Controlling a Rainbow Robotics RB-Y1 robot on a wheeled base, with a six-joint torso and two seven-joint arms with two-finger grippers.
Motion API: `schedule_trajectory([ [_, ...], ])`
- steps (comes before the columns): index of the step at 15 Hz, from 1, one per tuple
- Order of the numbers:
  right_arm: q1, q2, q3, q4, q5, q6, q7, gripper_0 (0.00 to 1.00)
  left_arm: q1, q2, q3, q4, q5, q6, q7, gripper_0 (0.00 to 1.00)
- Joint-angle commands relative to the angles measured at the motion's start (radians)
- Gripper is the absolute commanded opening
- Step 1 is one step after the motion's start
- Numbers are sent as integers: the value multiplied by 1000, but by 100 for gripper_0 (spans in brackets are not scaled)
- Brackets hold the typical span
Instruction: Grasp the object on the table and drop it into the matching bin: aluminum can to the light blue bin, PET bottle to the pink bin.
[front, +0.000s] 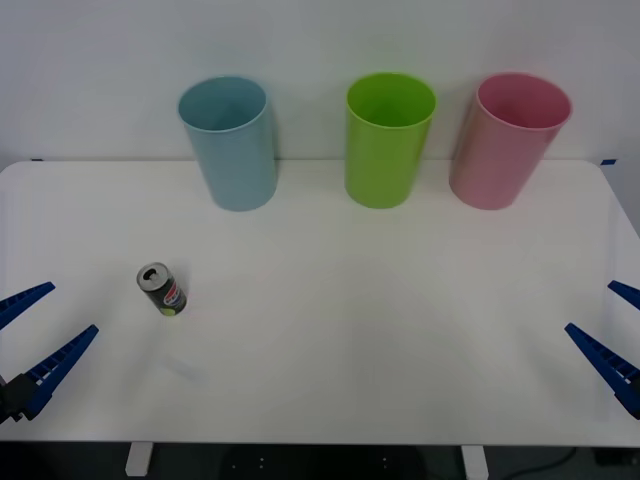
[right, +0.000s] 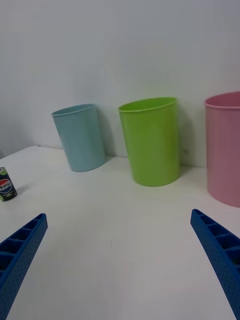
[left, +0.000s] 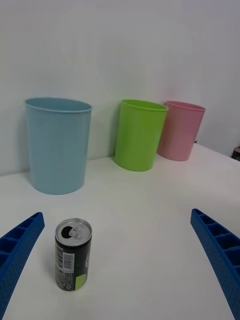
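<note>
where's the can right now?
In the front view the aluminum can stands upright on the table, on the robot's left side, in front of the light blue bin and just ahead of the open left gripper.

Plain white wall runs behind the far edge of the tabletop, evenly lit, no windows or marks. Dark floor shows under the near edge, with two white table legs set in from the near corners.
</note>
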Motion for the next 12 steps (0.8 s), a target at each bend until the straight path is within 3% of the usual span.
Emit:
schedule_trajectory([
  [1, 0, 0, 0, 0, 0, 0, 0, 100, 0, 0, 0, 0, 0, 0, 0, 100],
  [6, 0, 0, 0, 0, 0, 0, 0, 100, 18, -13, -10, 23, 17, 8, -3, 100],
  [12, 0, 0, 0, 0, 0, 0, 0, 100, 16, -13, -28, 44, -60, 59, -21, 100],
])
